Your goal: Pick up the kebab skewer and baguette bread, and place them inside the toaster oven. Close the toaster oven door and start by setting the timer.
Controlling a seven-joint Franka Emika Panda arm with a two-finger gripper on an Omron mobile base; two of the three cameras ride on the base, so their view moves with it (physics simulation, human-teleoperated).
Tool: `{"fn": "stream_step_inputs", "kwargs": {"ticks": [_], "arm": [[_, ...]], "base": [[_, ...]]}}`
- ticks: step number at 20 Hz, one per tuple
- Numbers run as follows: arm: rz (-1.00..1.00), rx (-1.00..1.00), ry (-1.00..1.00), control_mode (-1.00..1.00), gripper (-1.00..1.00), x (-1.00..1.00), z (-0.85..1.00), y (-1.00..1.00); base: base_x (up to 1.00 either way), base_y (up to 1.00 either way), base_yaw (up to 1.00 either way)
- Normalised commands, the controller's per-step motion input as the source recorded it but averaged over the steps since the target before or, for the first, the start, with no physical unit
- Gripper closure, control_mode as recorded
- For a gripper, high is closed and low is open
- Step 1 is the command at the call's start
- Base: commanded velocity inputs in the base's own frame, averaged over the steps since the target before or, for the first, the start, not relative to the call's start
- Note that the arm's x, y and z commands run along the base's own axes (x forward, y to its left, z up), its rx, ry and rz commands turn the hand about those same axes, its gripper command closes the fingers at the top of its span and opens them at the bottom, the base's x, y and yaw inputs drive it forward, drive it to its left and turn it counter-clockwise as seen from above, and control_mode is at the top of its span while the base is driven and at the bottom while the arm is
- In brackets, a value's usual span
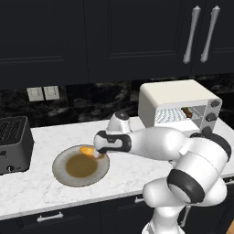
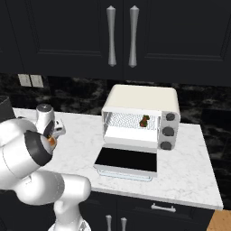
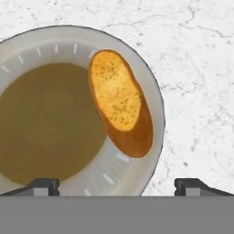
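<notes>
One baguette bread (image 3: 119, 101), one plate (image 3: 55, 43), one kebab skewer (image 2: 144, 121), one toaster oven (image 2: 135, 97)

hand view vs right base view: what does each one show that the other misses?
Hand view alone: the baguette bread lying on the right rim of the plate, with the claw open and hanging over it, not touching.

Right base view alone: the toaster oven with its door folded down flat, the kebab skewer already on the rack inside, three knobs on its right side, and the dark upper cabinets.

Both: the white marble counter.
</notes>
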Motion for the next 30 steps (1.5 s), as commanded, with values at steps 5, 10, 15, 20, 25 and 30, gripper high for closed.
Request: {"fn": "stream_step_inputs", "kwargs": {"ticks": [5, 10, 15, 20, 25, 30], "arm": [[0.02, 0.0, -0.04, -1.0, -1.0, 0.12, -0.26, 0.1], [0.0, 0.0, -0.01, -1.0, -1.0, 0.26, -0.21, 0.08], [0.0, 0.0, 0.0, -1.0, -1.0, 0.25, -0.18, 0.13], [0.0, 0.0, 0.0, -1.0, -1.0, 0.27, -0.09, 0.16], [0.0, 0.0, 0.0, -1.0, -1.0, 0.16, -0.17, 0.03], [0.0, 0.0, 0.0, -1.0, -1.0, 0.03, -0.28, 0.0]], "base": [[0.0, 0.0, 0.0], [0.0, 0.0, 0.0], [0.0, 0.0, 0.0], [0.0, 0.0, 0.0], [0.0, 0.0, 0.0], [0.0, 0.0, 0.0]]}}
